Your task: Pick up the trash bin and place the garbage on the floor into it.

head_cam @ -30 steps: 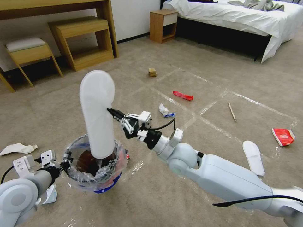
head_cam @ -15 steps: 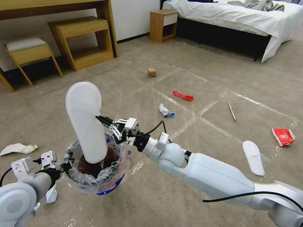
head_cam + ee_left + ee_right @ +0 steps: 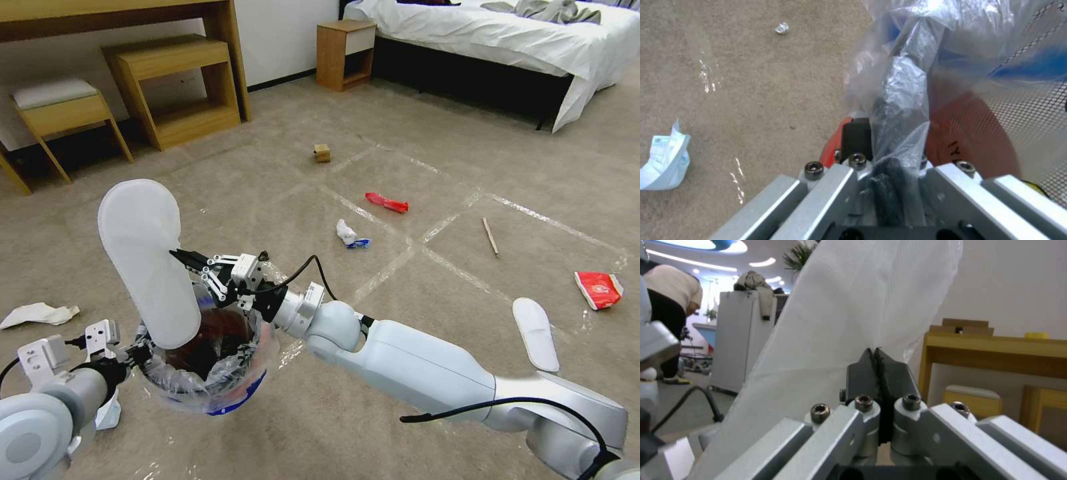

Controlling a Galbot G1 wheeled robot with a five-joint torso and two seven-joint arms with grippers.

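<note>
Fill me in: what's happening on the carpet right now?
The left tool is clamped on the rim of the trash bin, holding it up. The right tool pinches the edge of a white slipper, which stands tilted with its lower end in the bin's mouth. A second slipper, red wrappers, crumpled paper, a small box and a stick lie on the floor.

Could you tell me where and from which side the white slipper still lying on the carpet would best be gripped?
The slipper on the floor lies flat beside the right arm, long axis running away from the robot. Probably best to come from above and pinch one thin long edge near its middle, much as the right gripper pinches the other slipper by its edge.
</note>
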